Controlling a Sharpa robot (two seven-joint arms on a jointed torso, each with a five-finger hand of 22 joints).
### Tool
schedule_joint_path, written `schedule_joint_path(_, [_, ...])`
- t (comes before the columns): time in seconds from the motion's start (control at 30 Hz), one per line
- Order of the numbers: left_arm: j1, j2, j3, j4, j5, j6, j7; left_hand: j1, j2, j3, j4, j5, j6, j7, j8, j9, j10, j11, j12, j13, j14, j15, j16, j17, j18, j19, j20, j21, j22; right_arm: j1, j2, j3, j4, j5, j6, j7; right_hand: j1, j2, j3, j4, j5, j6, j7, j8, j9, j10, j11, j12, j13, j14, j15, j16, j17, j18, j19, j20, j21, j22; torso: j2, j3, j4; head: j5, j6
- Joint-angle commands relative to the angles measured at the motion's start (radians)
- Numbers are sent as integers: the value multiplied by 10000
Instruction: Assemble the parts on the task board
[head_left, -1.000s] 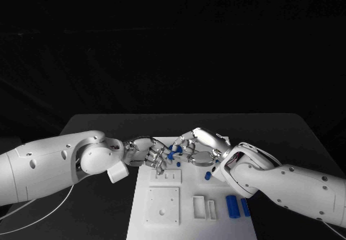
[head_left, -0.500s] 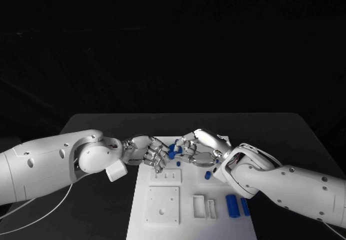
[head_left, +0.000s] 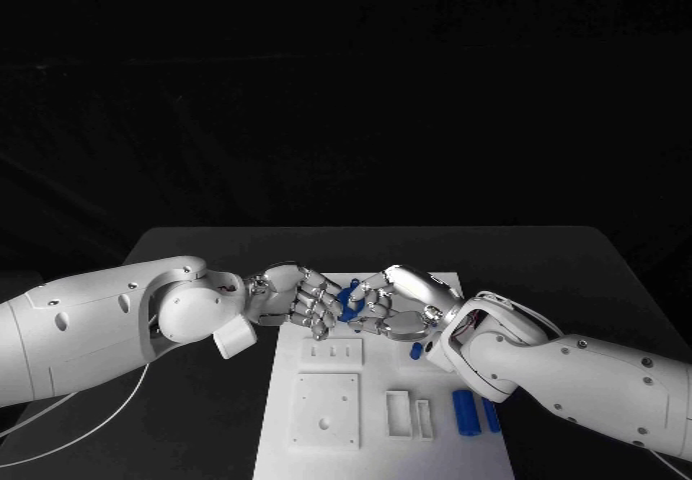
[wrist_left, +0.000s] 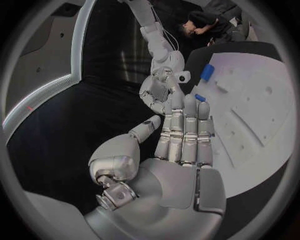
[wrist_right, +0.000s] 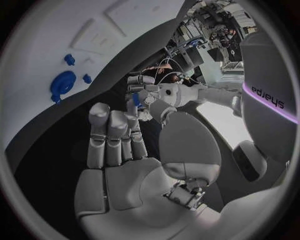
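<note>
The white task board (head_left: 378, 440) lies in the middle of the table. My left hand (head_left: 296, 298) and right hand (head_left: 395, 305) meet fingertip to fingertip over its far end. Blue parts (head_left: 346, 298) show in the gap between them. My left hand (wrist_left: 181, 135) has bent fingers, the thumb held apart and nothing in the palm. My right hand (wrist_right: 119, 145) is mostly closed, its palm bare. A small blue part (wrist_right: 136, 100) sits at the fingertips of both hands; whether either hand holds it I cannot tell. A blue ring-shaped part (wrist_right: 62, 85) lies on the board (wrist_right: 75, 20).
Two blue bars (head_left: 464, 412) lie side by side at the board's near right. A small blue peg (head_left: 415, 351) stands under my right wrist. White raised blocks (head_left: 326, 408) and slots (head_left: 407, 414) cover the board's near half. The grey table (head_left: 577, 260) extends around the board.
My left hand's fingers have stayed bent. The right hand has sunk and shifted slightly left, narrowing the gap over the blue parts.
</note>
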Motion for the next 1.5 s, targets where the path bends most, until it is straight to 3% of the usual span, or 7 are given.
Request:
schedule_joint_path(0.03, [-4, 68, -3, 53, 132, 72, 196, -40, -81, 4, 60, -69, -59, -5, -6, -18, -12, 46, 36, 13, -67, -22, -45, 13, 86, -71, -26, 6, -7, 7, 73, 19, 103, 90, 208, 189, -103, 43, 9, 23, -29, -11, 67, 41, 0, -3, 13, -52, 19, 0, -53, -31, -2, 536, 20, 1, 9, 181, -2, 1, 0, 4, -3])
schedule_joint_path(0.47, [-4, 52, -3, -13, 48, -66, 214, -19, -116, 30, 19, -95, -73, 1, -21, -9, -25, 50, 34, 12, -75, -19, -48, 17, 89, -83, -24, 9, -4, 5, -76, 19, 6, 1474, 15, -152, -97, 212, 92, 45, -40, 32, 39, 84, 58, 45, -14, -17, 42, 29, -77, 0, 16, 536, 47, -14, 35, 181, -3, -1, 9, 18, -6])
schedule_joint_path(0.63, [-4, 19, -3, -54, -111, -176, 263, 157, -585, 30, -220, -723, -117, 19, -73, 42, -56, 59, 43, 20, -87, -17, -54, 40, 111, -86, -22, 42, 10, 5, -105, 19, -114, 1974, 407, -386, -83, 225, 133, 28, -40, 35, 33, 93, 75, 61, -21, -8, 48, 34, -84, 5, 20, 536, 53, -21, 37, 178, -4, -5, -7, 7, -3])
schedule_joint_path(0.87, [-4, 15, -3, -70, -145, -464, 390, 319, -845, 39, -304, -820, -140, 30, -103, 69, -70, 62, 50, 25, -89, -16, -60, 48, 122, -79, -20, 55, 9, 7, -133, 19, -155, 2146, 871, -551, -75, 240, 165, -2, -39, 29, 32, 98, 91, 64, -23, -3, 55, 32, -87, 7, 22, 536, 51, -25, 35, 176, 1, 3, -1, -6, -11])
schedule_joint_path(1.2, [-3, -10, 4, -81, -2551, -2333, 1990, 2025, -2131, -48, -325, -949, -791, 299, -387, 174, -410, 182, 169, 98, -77, -5, -71, 87, 153, -14, -5, 133, 1, 57, -372, 37, -185, 2469, 3004, -1174, -99, 277, 183, -56, -33, 3, 44, 98, 115, 45, -12, -4, 69, 14, -79, -2, 22, 536, 29, -19, 28, 175, -10, -5, -4, -24, -2])
schedule_joint_path(1.37, [-1, -24, 24, 23, -4310, -2808, 2532, 2610, -2084, -1259, -657, -822, -1266, 480, -436, 1, -906, 355, 176, 125, -117, 17, -89, 111, 152, -102, 26, 97, -23, 313, -443, 48, -179, 2917, 3757, -1382, -171, 360, 159, -177, -33, -48, 64, 96, 158, -15, 10, -10, 99, -43, -55, -27, 23, 536, -28, 2, 17, 182, -12, -6, -22, -36, -2])
schedule_joint_path(1.5, [5, -44, 40, 81, -5639, -2470, 2443, 3015, -2540, -1515, -586, -871, -1335, 469, -367, -173, -1163, 442, 120, 77, -156, 39, -166, 82, 147, -138, 45, 9, -105, 587, -487, 55, -174, 3147, 4268, -1499, -200, 400, 146, -231, -33, -61, 69, 99, 179, -33, 16, -8, 114, -58, -49, -29, 26, 536, -47, 12, 17, 185, -13, -1, -25, -95, 8])
